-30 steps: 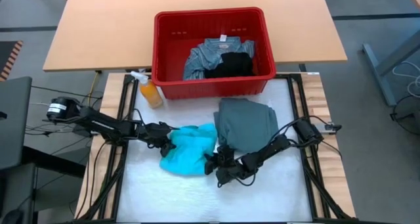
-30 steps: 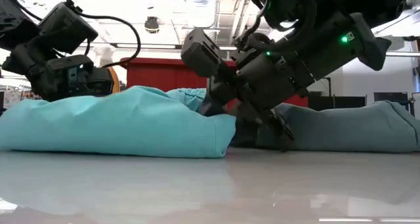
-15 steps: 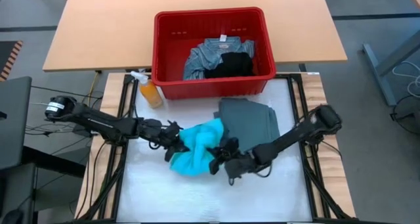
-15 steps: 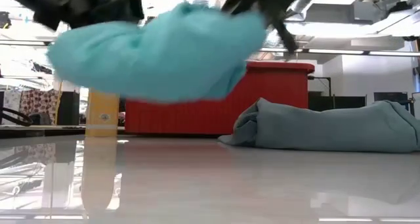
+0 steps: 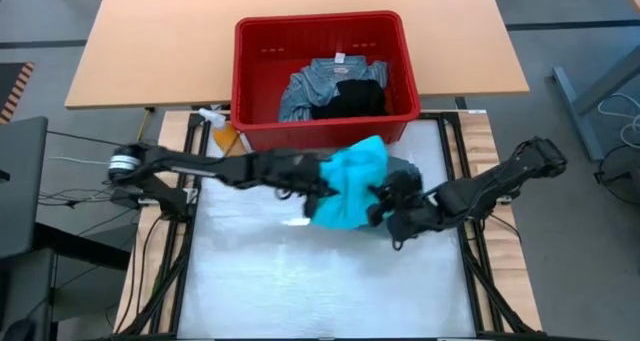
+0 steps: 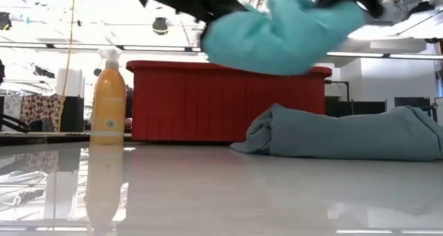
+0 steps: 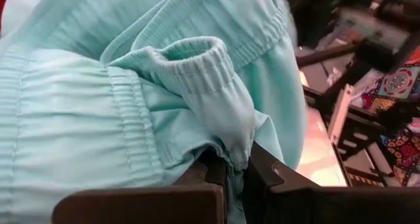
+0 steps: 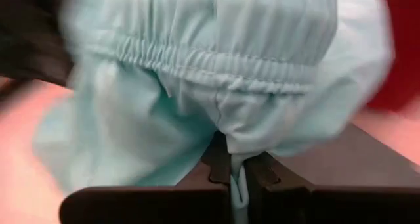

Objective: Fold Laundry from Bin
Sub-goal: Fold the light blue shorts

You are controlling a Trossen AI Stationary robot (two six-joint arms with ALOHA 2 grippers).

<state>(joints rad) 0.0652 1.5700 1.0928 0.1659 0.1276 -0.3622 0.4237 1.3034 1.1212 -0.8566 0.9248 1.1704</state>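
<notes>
Both my left gripper (image 5: 318, 189) and right gripper (image 5: 383, 199) clench the turquoise garment (image 5: 350, 181), lifted clear of the tabletop (image 5: 250, 281) just before the red bin (image 5: 322, 131), above the grey-green garment (image 6: 346, 133).

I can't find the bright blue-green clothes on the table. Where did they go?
The turquoise garment hangs in the air, pinched between the left gripper and right gripper, above the grey-green garment, just in front of the red bin.
</notes>
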